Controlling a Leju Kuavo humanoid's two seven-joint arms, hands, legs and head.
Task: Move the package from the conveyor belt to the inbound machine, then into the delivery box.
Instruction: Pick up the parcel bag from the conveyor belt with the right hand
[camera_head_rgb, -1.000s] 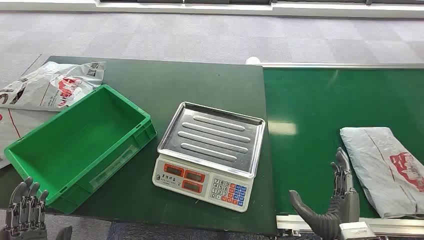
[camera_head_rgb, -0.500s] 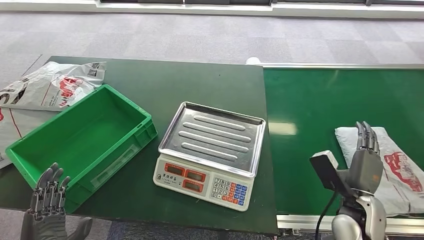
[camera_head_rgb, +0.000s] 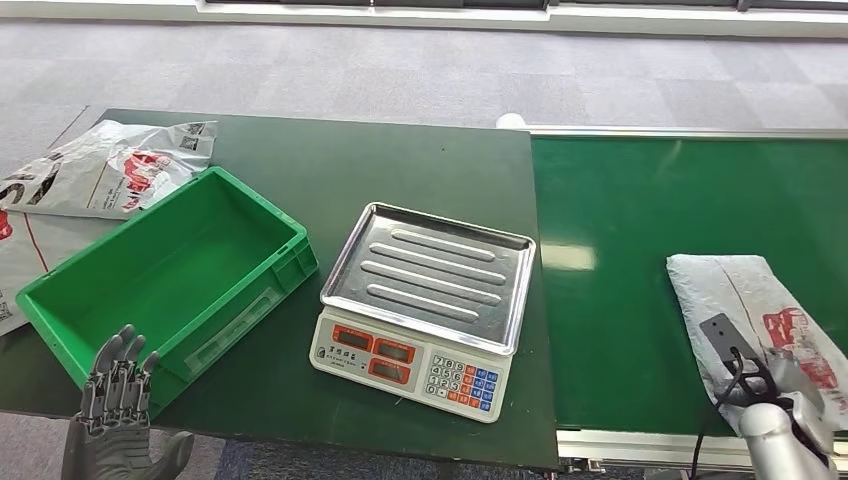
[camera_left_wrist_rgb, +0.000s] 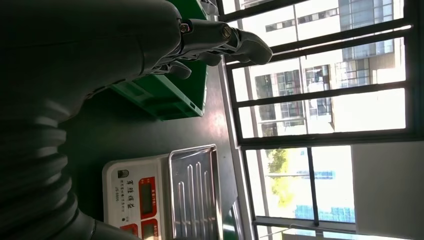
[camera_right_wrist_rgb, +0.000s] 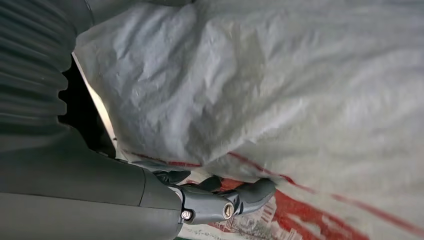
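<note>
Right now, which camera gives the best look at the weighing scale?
The head view: the scale shows whole, steel tray and keypad included, between the green bin and the conveyor belt. The left wrist view catches part of it; the right wrist view looks at the package.

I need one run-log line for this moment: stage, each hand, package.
stage: reaching for package | right hand: on grey package, grip unclear | left hand: open, beside green box | scale: empty

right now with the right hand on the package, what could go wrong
1. The package is a soft, crumpled bag; the right hand has fingers only over its middle, so it may slip or sag when lifted.
2. The scale lies between belt and crate; a drooping bag could drag across its tray.
3. The left hand hovers beside the crate's corner and could bump it.
</note>
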